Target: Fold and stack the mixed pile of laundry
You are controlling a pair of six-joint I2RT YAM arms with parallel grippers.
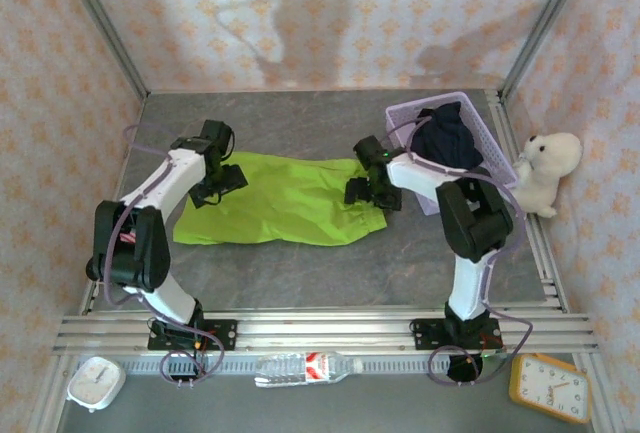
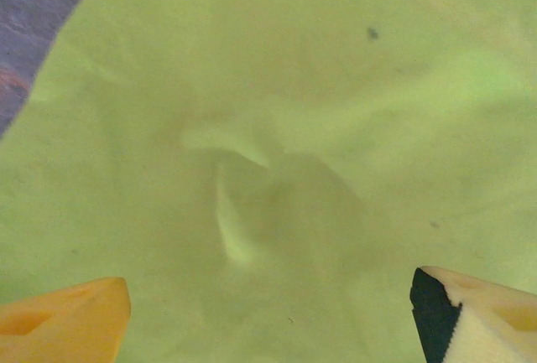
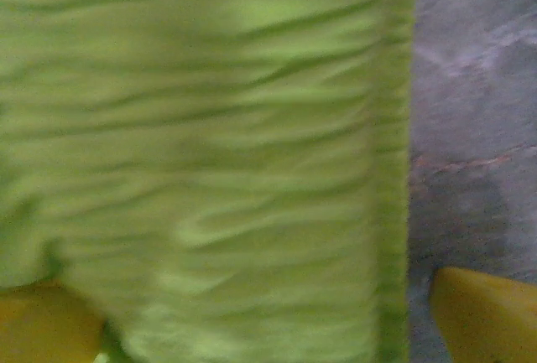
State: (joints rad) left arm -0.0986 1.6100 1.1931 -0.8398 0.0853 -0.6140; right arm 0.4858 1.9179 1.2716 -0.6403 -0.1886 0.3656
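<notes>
While the green cloth [image 1: 280, 198] lies flat on the worktop [image 1: 300, 273], both jaws hang wide open over its ends and the blue cloth [image 1: 447, 138] sits in the basket [image 1: 495, 138]; folding seems about to start, so pinch the edges next

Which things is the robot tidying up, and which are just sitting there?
For the job:
green cloth, spread flat
navy cloth, in the basket

Just lying about:
basket
bear
bottle
white clock
orange clock
</notes>
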